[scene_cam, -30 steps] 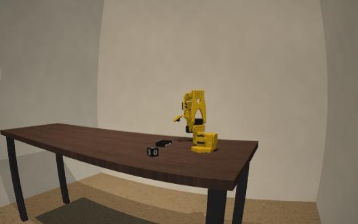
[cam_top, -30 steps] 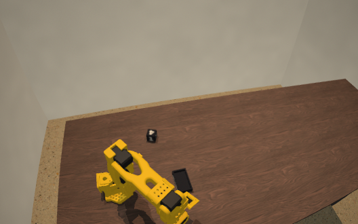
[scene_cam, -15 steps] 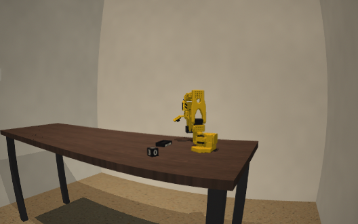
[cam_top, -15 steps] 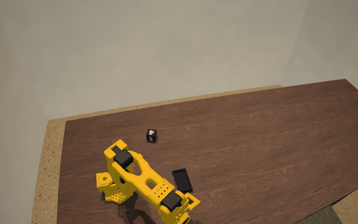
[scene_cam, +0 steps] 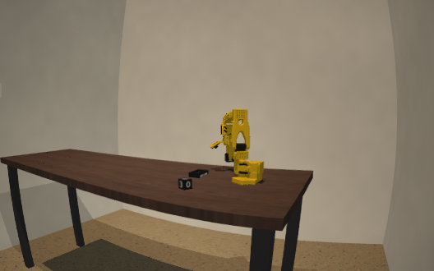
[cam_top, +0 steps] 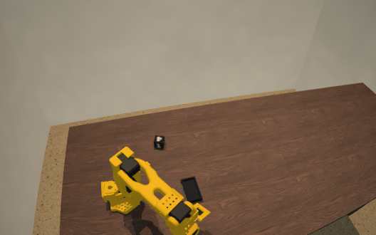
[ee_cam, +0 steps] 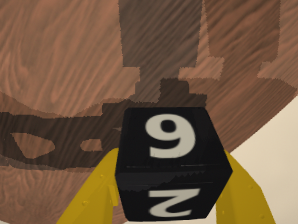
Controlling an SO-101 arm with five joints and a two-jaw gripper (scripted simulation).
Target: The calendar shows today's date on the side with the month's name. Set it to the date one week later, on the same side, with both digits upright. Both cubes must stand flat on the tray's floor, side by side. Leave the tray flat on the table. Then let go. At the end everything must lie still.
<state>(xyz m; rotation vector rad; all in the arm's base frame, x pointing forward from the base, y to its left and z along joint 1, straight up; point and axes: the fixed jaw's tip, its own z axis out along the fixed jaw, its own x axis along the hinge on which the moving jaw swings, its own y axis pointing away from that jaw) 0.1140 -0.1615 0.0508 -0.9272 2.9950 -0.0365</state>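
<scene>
- Pincer: clamped on a black digit cube, one yellow finger on each flank. The cube hangs above the tabletop; the wrist view reads a 6-or-9 glyph on the upper face and a 2, inverted, on the face below.
- Tray: a dark, shallow, open box lying flat on the tabletop, just beside the arm on the side away from its base. No cube stands in it; both seats look vacant.
- Second cube: resting on the tabletop, well apart from the tray, beyond the arm's shoulder. The exterior view shows it nearer the front edge than the tray, with two faces visible that appear to read 1 and 0.
- Month name: not legible in any view, so the display side of the tray cannot be told.
- Judged hazards: the 6-or-9 glyph is ambiguous, so a wrong roll would seat an inverted or wrong digit; a descent off the tray's axis could land the cube on the rim, tipping it or shoving the tray; a release above the floor may let the cube tumble to another face; the tray's closeness to the arm leaves little room to swing.
</scene>
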